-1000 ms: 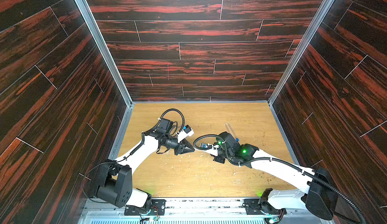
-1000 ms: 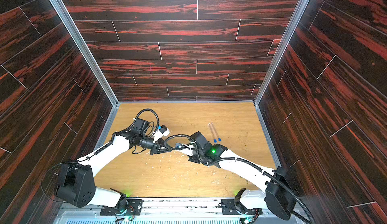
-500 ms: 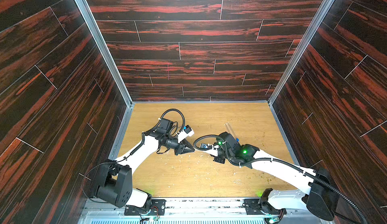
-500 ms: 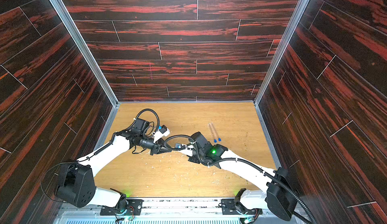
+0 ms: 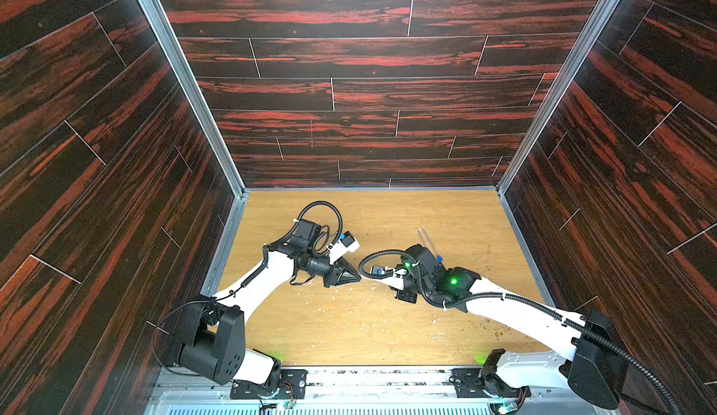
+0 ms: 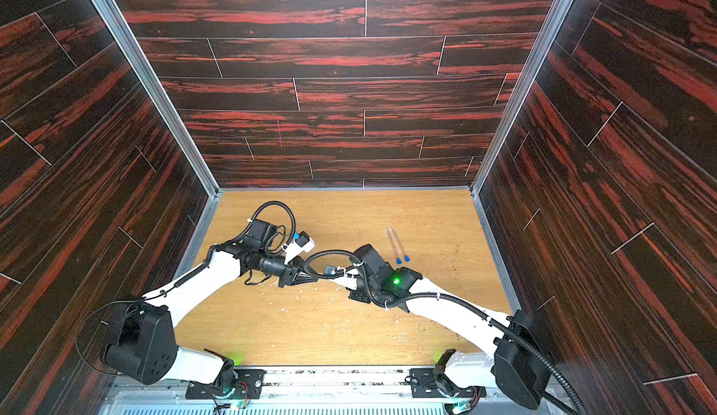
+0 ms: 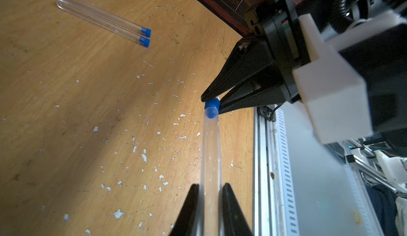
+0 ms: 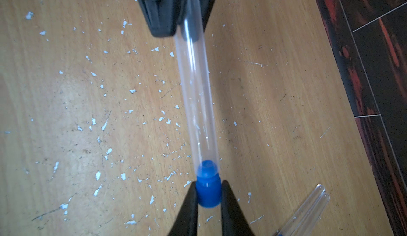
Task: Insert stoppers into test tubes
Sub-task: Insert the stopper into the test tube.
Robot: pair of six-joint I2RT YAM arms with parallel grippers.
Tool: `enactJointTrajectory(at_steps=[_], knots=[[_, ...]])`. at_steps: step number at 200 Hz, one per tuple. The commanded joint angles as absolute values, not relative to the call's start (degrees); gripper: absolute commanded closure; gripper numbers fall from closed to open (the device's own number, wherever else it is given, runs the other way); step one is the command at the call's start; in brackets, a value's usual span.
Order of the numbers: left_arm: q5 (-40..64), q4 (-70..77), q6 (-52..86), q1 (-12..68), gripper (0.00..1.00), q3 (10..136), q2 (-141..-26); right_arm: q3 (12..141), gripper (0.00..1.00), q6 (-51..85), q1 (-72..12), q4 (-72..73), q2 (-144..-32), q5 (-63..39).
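My left gripper (image 7: 210,187) is shut on a clear test tube (image 7: 210,153), held above the table at mid-length. Facing it, my right gripper (image 8: 208,183) is shut on a blue stopper (image 8: 208,193). The stopper's rounded nose sits inside the mouth of that test tube (image 8: 198,96), while its wider cap stays outside between my fingers. In both top views the two grippers meet tip to tip at the table's middle (image 5: 359,277) (image 6: 318,277). Two more test tubes (image 7: 99,16) lie side by side on the wood, each with a blue stopper (image 7: 144,36) in its end; a top view also shows them (image 6: 395,242).
The wooden table (image 5: 349,335) is strewn with pale flecks (image 8: 99,122) below the held tube. An aluminium rail (image 7: 271,157) runs along the front edge. Dark red-streaked walls (image 5: 349,95) enclose the other three sides, one close to the lying tubes (image 8: 374,69).
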State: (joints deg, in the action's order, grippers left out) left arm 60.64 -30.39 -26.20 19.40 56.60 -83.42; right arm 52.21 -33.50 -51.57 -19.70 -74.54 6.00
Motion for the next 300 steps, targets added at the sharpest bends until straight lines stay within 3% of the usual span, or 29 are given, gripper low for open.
enactJointTrajectory(at_steps=[1, 300], knots=[[64.33, -29.44, -26.02, 20.29, 1.0, 58.36, -84.0, 52.29, 0.8, -33.59, -52.56, -17.15, -72.27, 1.34], [62.63, -28.85, -25.22, 21.21, 1.0, 58.27, -84.15, 56.72, 0.82, -31.42, -52.9, -17.2, -74.98, -2.23]])
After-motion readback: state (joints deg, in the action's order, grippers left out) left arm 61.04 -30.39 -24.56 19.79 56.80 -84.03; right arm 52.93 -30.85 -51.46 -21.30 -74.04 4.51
